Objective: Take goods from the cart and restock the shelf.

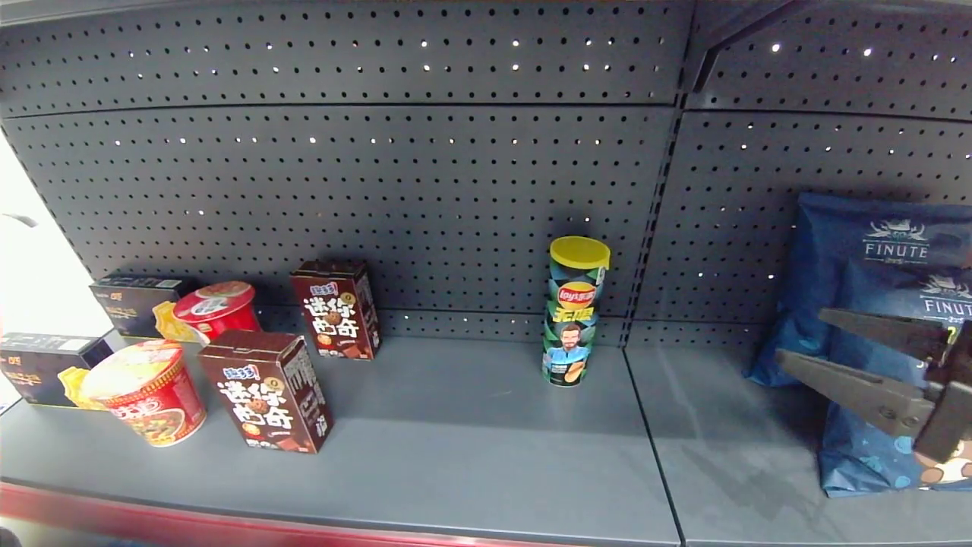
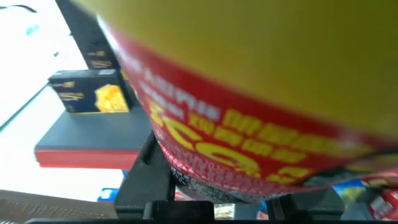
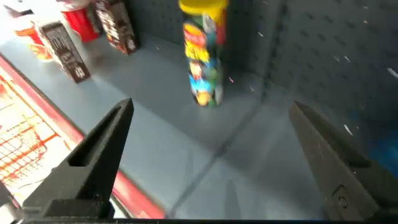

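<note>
My right gripper [image 1: 799,336] hangs open over the right bay of the grey shelf [image 1: 471,441], just in front of the blue snack bags [image 1: 866,258]. Through its spread fingers [image 3: 99,155] I see a tall chip can with a yellow lid [image 3: 204,53] standing upright near the bay divider [image 1: 577,311]. My left gripper is shut on a red and yellow package [image 2: 249,93] that sits pressed close to its camera. Past the package, a black box with yellow print [image 2: 90,91] stands at the shelf's left end.
The shelf's left part carries two brown cookie boxes [image 1: 269,391] [image 1: 338,308], two red cup noodles [image 1: 148,391] [image 1: 216,308] and two black boxes [image 1: 42,365] [image 1: 133,300]. Bare shelf lies between the cookie boxes and the can. An orange wire cart [image 3: 18,137] shows below the red shelf edge.
</note>
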Controlling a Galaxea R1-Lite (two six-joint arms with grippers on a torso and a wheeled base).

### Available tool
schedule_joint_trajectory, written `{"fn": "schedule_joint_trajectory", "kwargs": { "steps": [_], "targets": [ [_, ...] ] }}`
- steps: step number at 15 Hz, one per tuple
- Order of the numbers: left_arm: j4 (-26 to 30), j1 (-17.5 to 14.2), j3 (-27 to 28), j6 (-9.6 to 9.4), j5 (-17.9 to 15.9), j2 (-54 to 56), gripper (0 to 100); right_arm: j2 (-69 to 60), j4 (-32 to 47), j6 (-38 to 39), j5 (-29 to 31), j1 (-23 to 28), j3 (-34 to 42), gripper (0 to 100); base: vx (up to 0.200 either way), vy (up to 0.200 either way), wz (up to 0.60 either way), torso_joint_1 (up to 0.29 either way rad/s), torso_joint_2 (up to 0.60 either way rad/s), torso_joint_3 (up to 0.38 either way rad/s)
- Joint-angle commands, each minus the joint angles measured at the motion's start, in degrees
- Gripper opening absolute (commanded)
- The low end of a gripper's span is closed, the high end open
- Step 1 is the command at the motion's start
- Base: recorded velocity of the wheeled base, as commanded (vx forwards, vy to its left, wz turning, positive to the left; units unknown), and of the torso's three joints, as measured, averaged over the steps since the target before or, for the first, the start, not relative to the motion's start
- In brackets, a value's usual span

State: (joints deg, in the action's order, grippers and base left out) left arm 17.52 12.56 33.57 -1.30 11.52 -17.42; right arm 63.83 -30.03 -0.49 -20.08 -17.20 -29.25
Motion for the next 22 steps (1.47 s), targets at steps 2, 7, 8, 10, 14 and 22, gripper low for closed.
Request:
{"fn": "schedule_joint_trajectory", "kwargs": {
  "steps": [2, 7, 8, 10, 14, 22],
  "targets": [
    [-0.03, 0.98, -0.88, 3.59, -0.01, -1.39, 0, 17.12, -8.65, -2.24, -4.44, 1.47, -3.63, 100, 0.0, 0.0, 0.0, 0.0, 0.0, 0.0],
    [0.15, 1.07, -1.58, 7.37, -0.27, -0.95, 0, 33.82, -8.38, -5.14, -11.83, 1.73, -17.95, 100, 0.0, 0.0, 0.0, 0.0, 0.0, 0.0],
    [0.15, 1.59, -2.11, 7.37, -0.09, -0.95, 0, 35.75, -8.12, -5.14, -12.35, 1.29, -19.62, 100, 0.0, 0.0, 0.0, 0.0, 0.0, 0.0],
    [0.15, 2.65, -2.81, 7.37, -0.01, -0.16, 0, 38.74, -7.68, -5.14, -13.85, 0.85, -20.68, 100, 0.0, 0.0, 0.0, 0.0, 0.0, 0.0],
    [0.24, 4.41, -3.69, 8.51, 0.08, 0.46, 0, 41.29, -8.12, -5.31, -19.03, 0.59, -20.85, 100, 0.0, 0.0, 0.0, 0.0, 0.0, 0.0],
    [0.24, 4.93, -3.69, 8.51, 0.08, 1.42, 0, 49.29, -8.29, -5.75, -24.75, 0.15, -27.62, 100, 0.0, 0.0, 0.0, 0.0, 0.0, 0.0]
  ]
}}
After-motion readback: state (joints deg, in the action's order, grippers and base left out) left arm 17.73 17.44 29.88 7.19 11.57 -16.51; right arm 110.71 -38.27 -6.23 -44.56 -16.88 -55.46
